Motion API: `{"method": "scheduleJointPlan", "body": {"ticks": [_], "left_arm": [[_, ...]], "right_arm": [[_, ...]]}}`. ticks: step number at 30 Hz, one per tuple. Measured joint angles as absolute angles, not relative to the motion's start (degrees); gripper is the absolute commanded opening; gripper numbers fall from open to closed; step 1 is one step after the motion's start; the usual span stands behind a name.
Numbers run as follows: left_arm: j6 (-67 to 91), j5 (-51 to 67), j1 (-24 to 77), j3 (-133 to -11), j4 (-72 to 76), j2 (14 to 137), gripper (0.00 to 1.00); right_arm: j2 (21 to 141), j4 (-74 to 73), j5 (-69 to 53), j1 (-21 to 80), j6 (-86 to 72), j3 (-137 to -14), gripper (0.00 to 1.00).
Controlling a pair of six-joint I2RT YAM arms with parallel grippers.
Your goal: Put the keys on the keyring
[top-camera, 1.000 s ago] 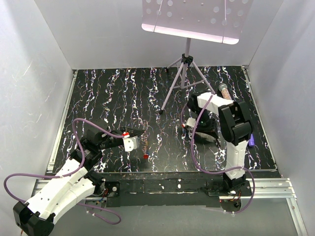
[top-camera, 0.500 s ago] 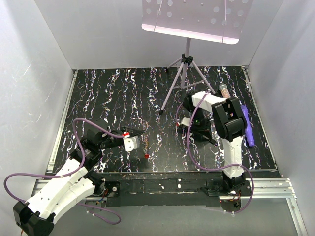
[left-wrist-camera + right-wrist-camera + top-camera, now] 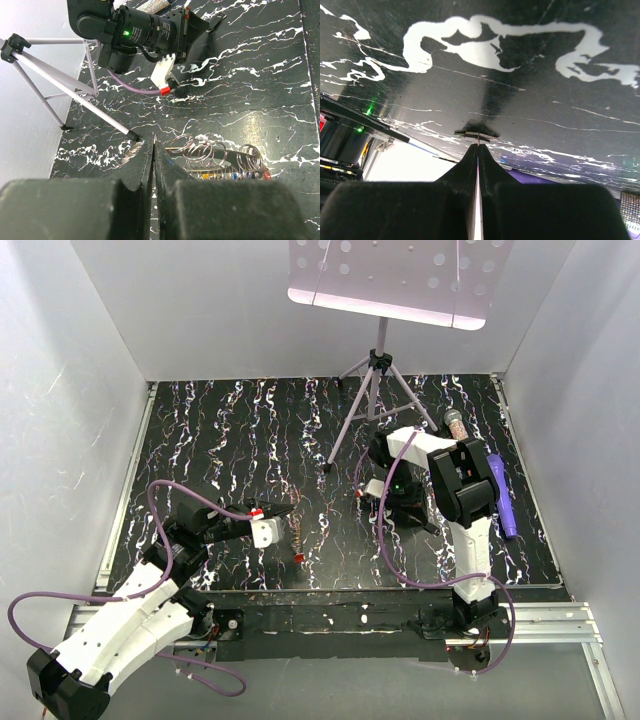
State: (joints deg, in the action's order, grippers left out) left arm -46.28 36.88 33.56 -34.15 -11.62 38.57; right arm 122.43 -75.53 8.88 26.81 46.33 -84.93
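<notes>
The left gripper (image 3: 154, 146) had its fingers squeezed flat together. As far as I could see it was nipping the very end of the keyring (image 3: 215, 154), with the coils trailing off toward 3 o'clock in its wrist view. On the table (image 3: 230, 440) that put the ring a bit toward 7 o'clock from the middle, with its red piece at the near end. My guess is it was being held out steady there so the other arm could thread something onto it. Some yellow, blue and red bits under the coils looked like the keys (image 3: 227, 176), though I wouldn't swear to it. The right gripper (image 3: 477, 142) was pressed shut too, nose down at the tabletop around 3 o'clock from centre. There was a thin flat sliver right at its tips, maybe a key edge-on, I honestly couldn't tell. Compared with a second earlier, the left arm and the ring hadn't budged. The right arm had swung toward 10 o'clock, uncovering a purple tool (image 3: 503, 498) lying by the 3 o'clock edge.
</notes>
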Motion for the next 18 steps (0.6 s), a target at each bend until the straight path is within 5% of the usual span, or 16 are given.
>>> {"method": "scheduleJointPlan", "body": {"ticks": [18], "left_arm": [[-46.3, 36.9, 33.6, -34.2, -11.6, 38.6, 0.0]], "right_arm": [[122.7, -75.6, 7.9, 27.4, 45.9, -88.4, 0.34]]}}
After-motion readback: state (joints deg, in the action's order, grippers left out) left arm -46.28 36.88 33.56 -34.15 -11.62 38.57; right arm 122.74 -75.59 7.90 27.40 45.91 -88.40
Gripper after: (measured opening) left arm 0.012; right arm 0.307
